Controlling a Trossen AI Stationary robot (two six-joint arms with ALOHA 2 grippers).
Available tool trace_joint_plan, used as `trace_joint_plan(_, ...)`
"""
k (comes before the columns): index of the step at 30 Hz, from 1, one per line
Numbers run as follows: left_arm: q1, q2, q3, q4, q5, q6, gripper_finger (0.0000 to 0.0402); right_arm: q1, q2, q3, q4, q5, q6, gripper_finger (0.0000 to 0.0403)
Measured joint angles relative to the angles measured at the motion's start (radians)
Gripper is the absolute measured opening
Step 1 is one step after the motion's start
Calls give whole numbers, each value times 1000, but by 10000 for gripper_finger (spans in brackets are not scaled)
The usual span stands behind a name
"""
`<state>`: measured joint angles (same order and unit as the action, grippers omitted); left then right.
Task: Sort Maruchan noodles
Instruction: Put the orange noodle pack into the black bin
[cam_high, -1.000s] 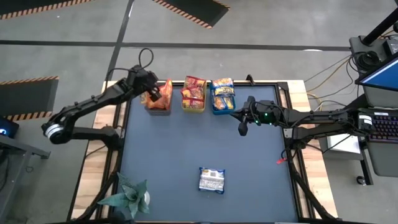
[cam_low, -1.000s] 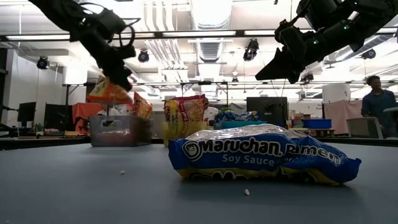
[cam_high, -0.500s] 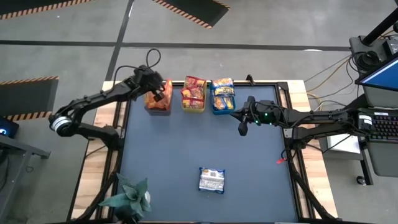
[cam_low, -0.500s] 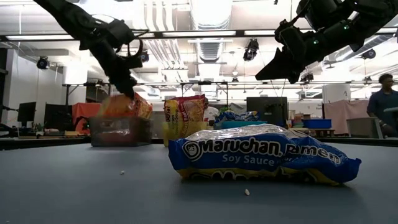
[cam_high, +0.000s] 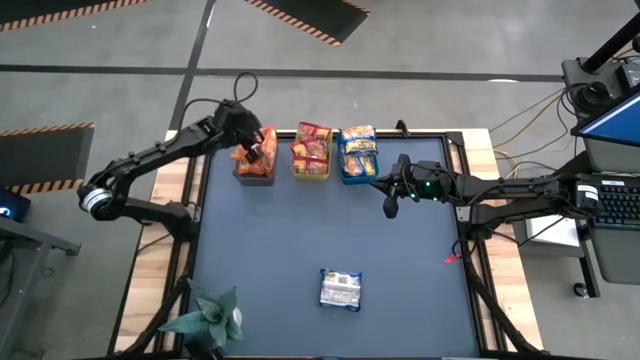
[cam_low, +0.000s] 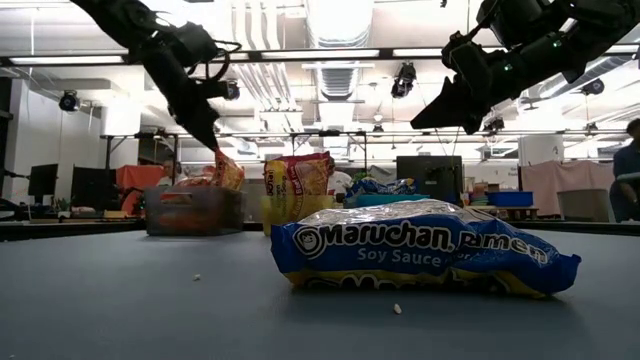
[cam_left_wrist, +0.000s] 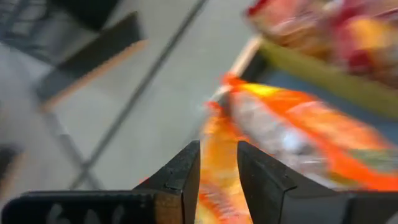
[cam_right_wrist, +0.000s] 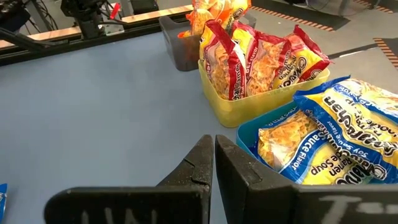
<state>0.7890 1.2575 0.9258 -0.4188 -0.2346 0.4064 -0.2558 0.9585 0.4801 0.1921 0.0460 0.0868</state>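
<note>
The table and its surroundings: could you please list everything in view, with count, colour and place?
Grey bin: one, far left of the row, holding orange noodle packets.
Yellow bin: one, middle, holding red packets.
Blue bin: one, right of the row, holding blue-and-yellow packets.
Soy Sauce packet: one, blue and silvery, alone near the table's front.
Plant: one, green, front left corner.
Table: one, dark top.
Left hand: above the grey bin, slightly open.
Right hand: shut, empty, hovering right of the blue bin.
</note>
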Motion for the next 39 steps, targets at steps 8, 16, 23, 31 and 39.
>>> trace_joint_plan(8, 27, 3, 5, -33, 46, -252, 40, 0, 0, 0, 0, 0, 0, 9)
trace_joint_plan(16, 26, 44, -3, -152, -28, -520, 4, 0, 0, 0, 0, 0, 0, 9)
trace_joint_plan(23, 25, 175, -5, -121, -63, -550, 1, 0, 0, 0, 0, 0, 0, 9)
trace_joint_plan(31, -17, 161, -5, -238, -16, -655, 0, 0, 0, 0, -1, -1, -1, 9)
trace_joint_plan(39, -47, 118, 45, -236, -39, -615, 0, 0, 0, 0, -1, 0, -5, 9)
